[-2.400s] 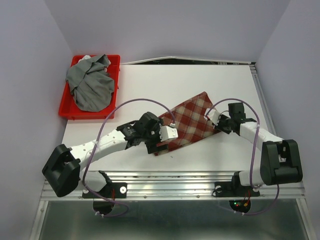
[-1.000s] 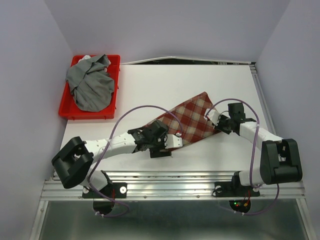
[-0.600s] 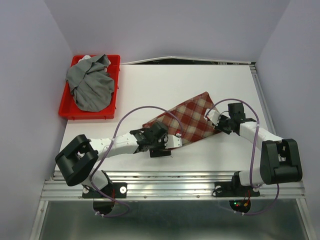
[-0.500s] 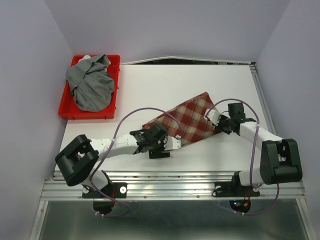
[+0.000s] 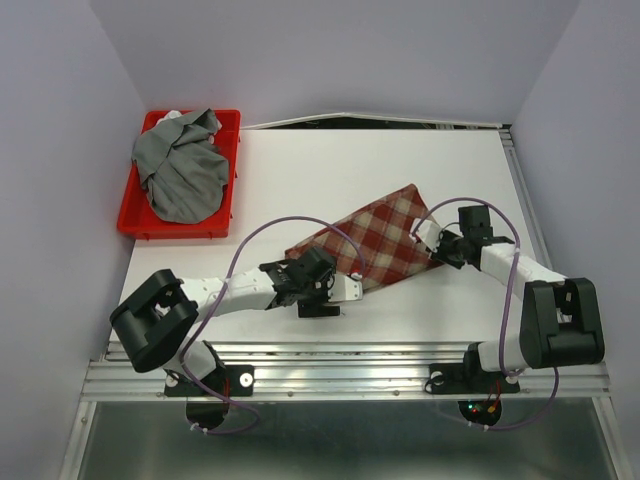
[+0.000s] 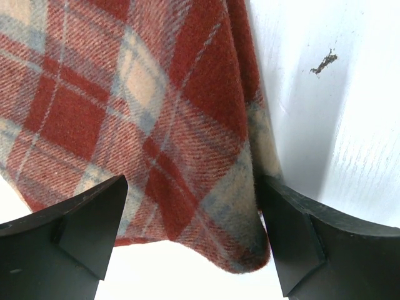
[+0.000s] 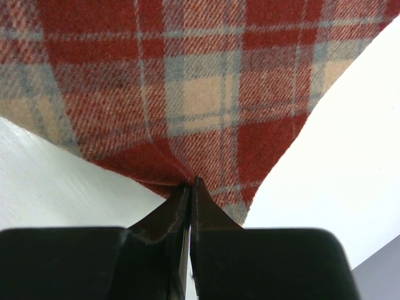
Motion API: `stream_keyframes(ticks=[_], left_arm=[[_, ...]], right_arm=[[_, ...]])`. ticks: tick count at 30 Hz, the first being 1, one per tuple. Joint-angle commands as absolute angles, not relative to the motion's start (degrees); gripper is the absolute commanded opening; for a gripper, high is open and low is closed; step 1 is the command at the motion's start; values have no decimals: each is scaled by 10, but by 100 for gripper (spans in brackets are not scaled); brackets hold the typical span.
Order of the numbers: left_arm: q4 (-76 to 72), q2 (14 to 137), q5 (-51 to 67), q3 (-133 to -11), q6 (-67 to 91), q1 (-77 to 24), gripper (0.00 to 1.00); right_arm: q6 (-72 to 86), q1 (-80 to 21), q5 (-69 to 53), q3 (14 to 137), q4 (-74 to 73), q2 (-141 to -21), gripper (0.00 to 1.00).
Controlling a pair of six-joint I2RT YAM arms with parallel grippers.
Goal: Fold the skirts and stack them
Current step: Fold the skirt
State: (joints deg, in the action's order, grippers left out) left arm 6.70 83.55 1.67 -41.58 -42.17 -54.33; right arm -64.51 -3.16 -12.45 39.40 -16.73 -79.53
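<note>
From above, my left arm hides the near left corner of the plaid skirt (image 5: 380,240), and my wrist views cut off most of it. The grey skirt (image 5: 182,170) lies bunched in the tray (image 5: 128,226), well apart at the far left. The plaid skirt lies flat on the surface (image 5: 330,170). My left gripper (image 6: 194,244) has dropped nearer since 2.4 s ago and stands spread wide astride that corner. My right gripper (image 7: 189,187) stays clenched on the skirt's right edge.
</note>
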Motion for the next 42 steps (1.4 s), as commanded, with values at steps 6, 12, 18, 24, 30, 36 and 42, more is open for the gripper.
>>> stream_keyframes(ticks=[6, 12, 18, 24, 30, 36, 42], left_arm=[[105, 866, 25, -388, -425, -548, 98], [182, 796, 96, -445, -404, -548, 98], [280, 715, 203, -572, -382, -547, 98], [253, 707, 207, -600, -322, -525, 97], [183, 835, 261, -621, -228, -405, 70], [171, 943, 248, -646, -250, -356, 51], [176, 982, 225, -591, -305, -355, 36]], right_arm=[[-678, -18, -129, 412, -204, -771, 1], [-668, -18, -157, 430, -252, -763, 51], [-572, -18, -239, 542, -354, -734, 66], [-411, -18, -331, 630, -409, -725, 76], [-239, -18, -369, 650, -393, -826, 63], [-148, -24, -351, 634, -356, -926, 57], [-135, -24, -251, 649, -309, -1033, 53]])
